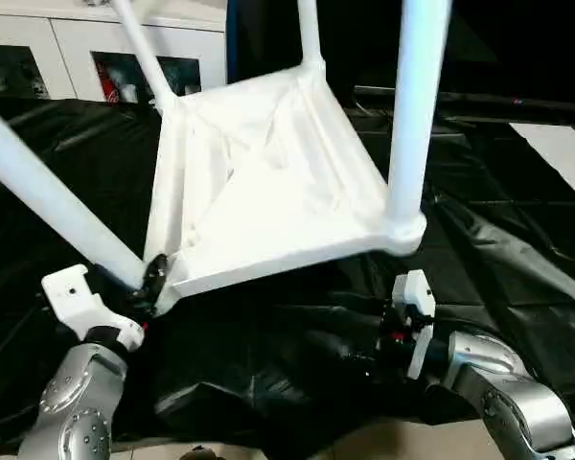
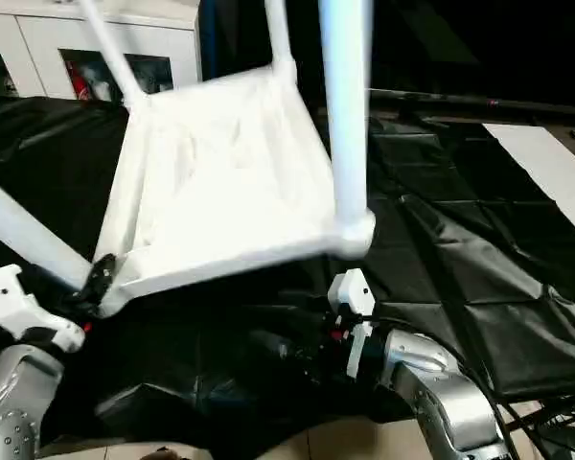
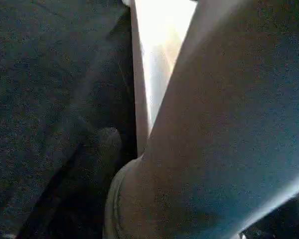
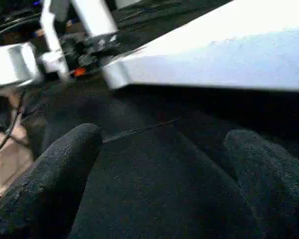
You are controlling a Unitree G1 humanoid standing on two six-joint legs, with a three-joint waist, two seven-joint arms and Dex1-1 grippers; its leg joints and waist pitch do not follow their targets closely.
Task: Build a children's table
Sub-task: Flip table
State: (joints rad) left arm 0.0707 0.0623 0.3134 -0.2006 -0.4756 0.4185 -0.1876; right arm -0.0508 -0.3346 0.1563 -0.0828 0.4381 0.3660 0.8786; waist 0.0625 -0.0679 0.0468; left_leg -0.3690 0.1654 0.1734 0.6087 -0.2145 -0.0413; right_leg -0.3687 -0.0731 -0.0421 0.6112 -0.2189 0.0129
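Cabinet (image 1: 96, 57): white, glass doors, behind the table at far left; red and white items sit inside, too blurred to name.
Table: tabletop (image 1: 268, 172) upside down and tilted over the black sheet (image 1: 498, 259), ribbed underside up, four legs in the corner sockets.
Near legs: left leg (image 1: 48, 196) slants out to the left; right leg (image 1: 417, 105) stands nearly upright.
Left gripper (image 1: 151, 280): closed around the left leg's base, at the tabletop corner.
Right gripper (image 4: 164, 164): fingers (image 4: 55, 174) spread wide, holding nothing, under the tabletop's near edge by the right corner.
Around: white board (image 1: 561, 153) lies on the sheet at far right.
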